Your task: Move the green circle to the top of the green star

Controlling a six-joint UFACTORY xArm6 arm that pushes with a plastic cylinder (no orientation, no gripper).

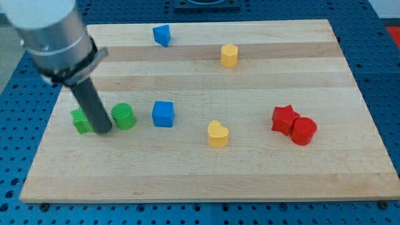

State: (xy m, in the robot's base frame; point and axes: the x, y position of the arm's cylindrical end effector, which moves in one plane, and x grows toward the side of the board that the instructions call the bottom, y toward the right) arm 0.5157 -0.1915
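The green circle [124,116] lies on the wooden board [206,169] at the view's left. The green star [80,121] lies just left of it, partly hidden behind the rod. My tip [103,130] rests on the board between the two green blocks, close against both.
A blue cube [163,114] sits right of the green circle. A yellow heart [217,134] lies at the lower middle. A red star [284,119] and red circle [304,130] touch at the right. A blue triangular block [162,35] and yellow hexagon [229,55] lie near the top.
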